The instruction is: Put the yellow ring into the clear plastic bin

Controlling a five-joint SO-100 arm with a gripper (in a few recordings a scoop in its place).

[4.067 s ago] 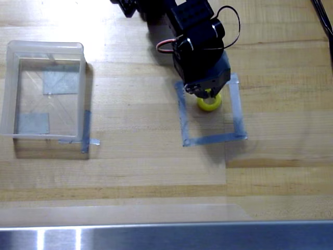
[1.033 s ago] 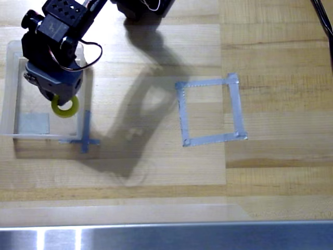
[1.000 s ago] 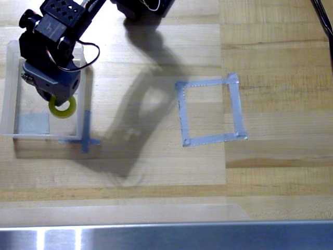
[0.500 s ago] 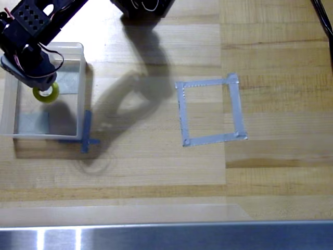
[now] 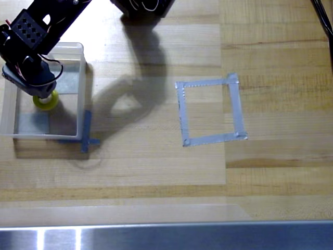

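In the overhead view the clear plastic bin (image 5: 81, 78) stands at the left of the wooden table, with grey tape patches showing through its bottom. My black gripper (image 5: 41, 94) reaches down inside the bin's walls. The yellow ring (image 5: 46, 102) sits at the gripper's tip, low in the middle of the bin, its upper part hidden under the fingers. The gripper looks shut on the ring. The arm runs up and to the right, out past the top edge.
A grey tape square outline (image 5: 234, 107) lies on the wood at centre right. A blue tape cross (image 5: 86, 136) marks the bin's front right corner. A metal strip (image 5: 166, 237) runs along the bottom edge.
The gripper carried the ring from the tape square leftward to the bin. In the last half second it sank lower inside the bin, the ring moving slightly toward the front.
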